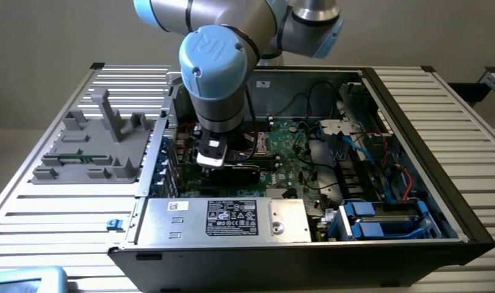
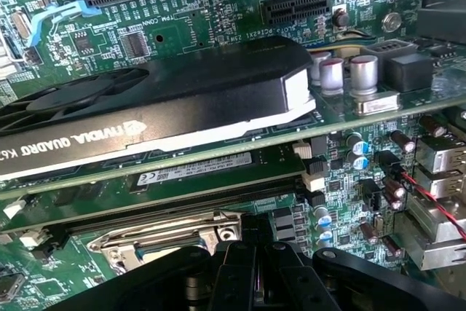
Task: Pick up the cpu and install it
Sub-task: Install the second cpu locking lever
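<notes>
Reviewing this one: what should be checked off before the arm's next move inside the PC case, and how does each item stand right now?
1. Jaws shut: ok, they stand closed just above the green motherboard.
2. Small flat silver-topped square cpu held in the jaws: no.
3. Metal-framed cpu socket close to the jaws: ok.
4. Socket frame open to take the chip: cannot tell.
5. Long black Nvidia graphics card apart from the jaws in the wrist view: ok.
</notes>
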Robot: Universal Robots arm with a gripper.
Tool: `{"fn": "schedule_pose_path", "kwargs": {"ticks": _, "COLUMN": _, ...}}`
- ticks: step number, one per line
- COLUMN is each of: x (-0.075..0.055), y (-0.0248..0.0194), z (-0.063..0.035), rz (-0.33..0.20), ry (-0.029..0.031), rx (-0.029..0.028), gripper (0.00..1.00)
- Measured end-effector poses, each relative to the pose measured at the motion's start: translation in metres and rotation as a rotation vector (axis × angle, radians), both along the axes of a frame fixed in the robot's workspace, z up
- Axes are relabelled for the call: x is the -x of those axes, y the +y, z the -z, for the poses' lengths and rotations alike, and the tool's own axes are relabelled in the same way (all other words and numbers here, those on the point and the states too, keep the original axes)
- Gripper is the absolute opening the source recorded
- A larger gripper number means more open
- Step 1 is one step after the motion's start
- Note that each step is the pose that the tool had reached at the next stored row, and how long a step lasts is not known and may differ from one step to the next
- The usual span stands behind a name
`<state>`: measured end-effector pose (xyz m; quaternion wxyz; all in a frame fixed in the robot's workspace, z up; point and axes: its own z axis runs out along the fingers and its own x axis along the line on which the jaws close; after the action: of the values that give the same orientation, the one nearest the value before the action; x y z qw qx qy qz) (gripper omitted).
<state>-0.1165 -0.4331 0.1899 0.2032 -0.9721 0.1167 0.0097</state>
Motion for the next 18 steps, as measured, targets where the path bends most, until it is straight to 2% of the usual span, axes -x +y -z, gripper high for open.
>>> {"fn": "schedule_pose_path", "kwargs": {"ticks": 18, "x": 0.0013, "y": 0.0002, "z": 0.002, "rz": 0.0, "ry": -0.0006, "rx": 0.0008, "gripper": 0.11}}
